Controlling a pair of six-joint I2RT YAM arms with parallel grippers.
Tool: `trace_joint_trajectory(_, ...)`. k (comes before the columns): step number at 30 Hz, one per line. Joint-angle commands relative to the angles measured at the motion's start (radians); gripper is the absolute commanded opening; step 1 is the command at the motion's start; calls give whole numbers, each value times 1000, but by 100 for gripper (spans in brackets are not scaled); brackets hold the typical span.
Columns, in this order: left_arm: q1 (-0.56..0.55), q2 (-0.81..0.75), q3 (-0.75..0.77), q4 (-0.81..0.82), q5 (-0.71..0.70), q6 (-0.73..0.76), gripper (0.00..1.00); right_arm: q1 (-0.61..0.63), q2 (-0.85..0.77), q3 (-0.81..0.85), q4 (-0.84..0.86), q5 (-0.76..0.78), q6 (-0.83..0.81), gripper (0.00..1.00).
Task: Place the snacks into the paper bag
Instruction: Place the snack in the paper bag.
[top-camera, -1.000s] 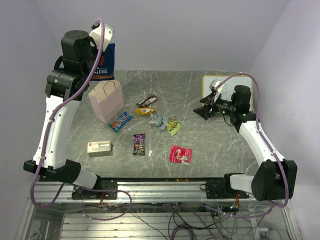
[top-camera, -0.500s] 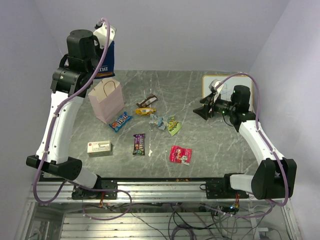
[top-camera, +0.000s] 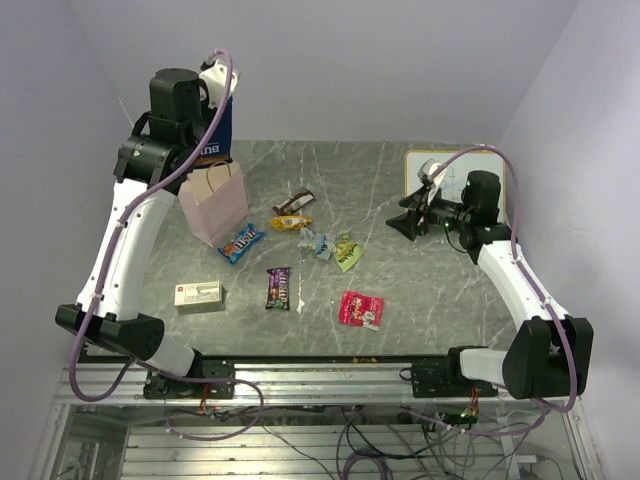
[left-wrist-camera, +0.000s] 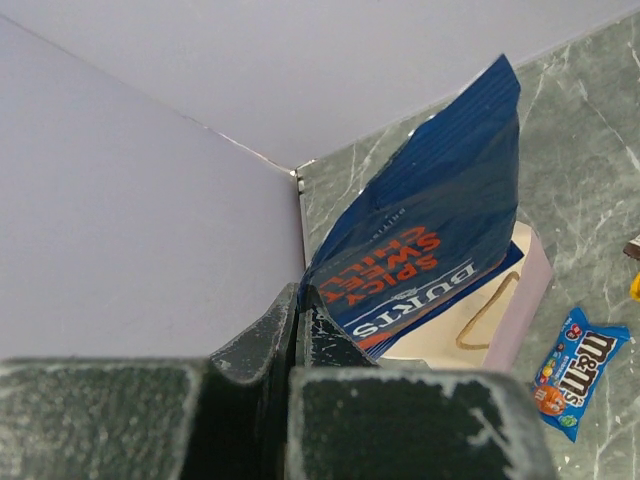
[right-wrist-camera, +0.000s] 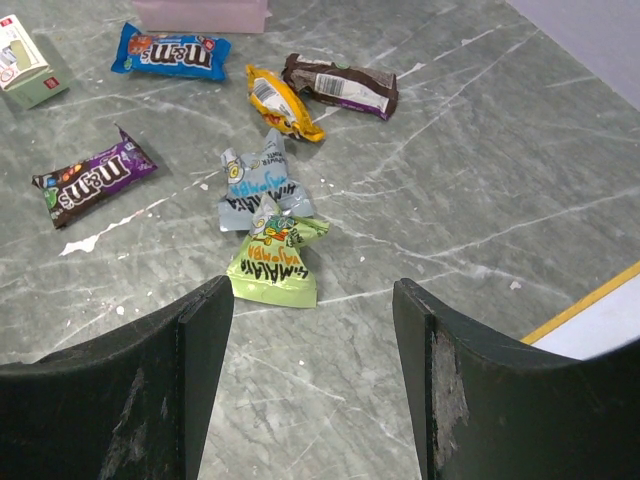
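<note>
My left gripper (top-camera: 224, 96) is shut on the top edge of the large dark blue packet (top-camera: 214, 138), which hangs over the open mouth of the pale pinkish paper bag (top-camera: 214, 207). In the left wrist view the fingers (left-wrist-camera: 298, 296) pinch the packet (left-wrist-camera: 430, 225) above the bag (left-wrist-camera: 524, 292). Other snacks lie on the table: blue (top-camera: 241, 242), purple-brown (top-camera: 279, 287), red-pink (top-camera: 361, 309), yellow (top-camera: 291, 223), brown (top-camera: 294, 204), silver (top-camera: 318, 243) and green (top-camera: 347, 251). My right gripper (top-camera: 405, 222) is open and empty, held above the table near the green packet (right-wrist-camera: 272, 262).
A pale beige box (top-camera: 198, 295) lies at the front left. A white framed whiteboard (top-camera: 495, 172) lies at the back right, behind my right arm. Walls close in behind and to the left of the bag.
My left arm has moved down a little with the dark blue packet, bringing it closer to the bag's mouth. The right arm has not moved.
</note>
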Motion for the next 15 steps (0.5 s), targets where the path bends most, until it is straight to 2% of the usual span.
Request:
trace_joint_trajectory(1, 7, -7, -21, 50, -4, -2, 7, -5, -11, -12, 10, -15, -11, 65)
trace_joint_trajectory(15, 8, -17, -108, 76, 4, -15, 7, -6, -13, -12, 7, -15, -15, 65)
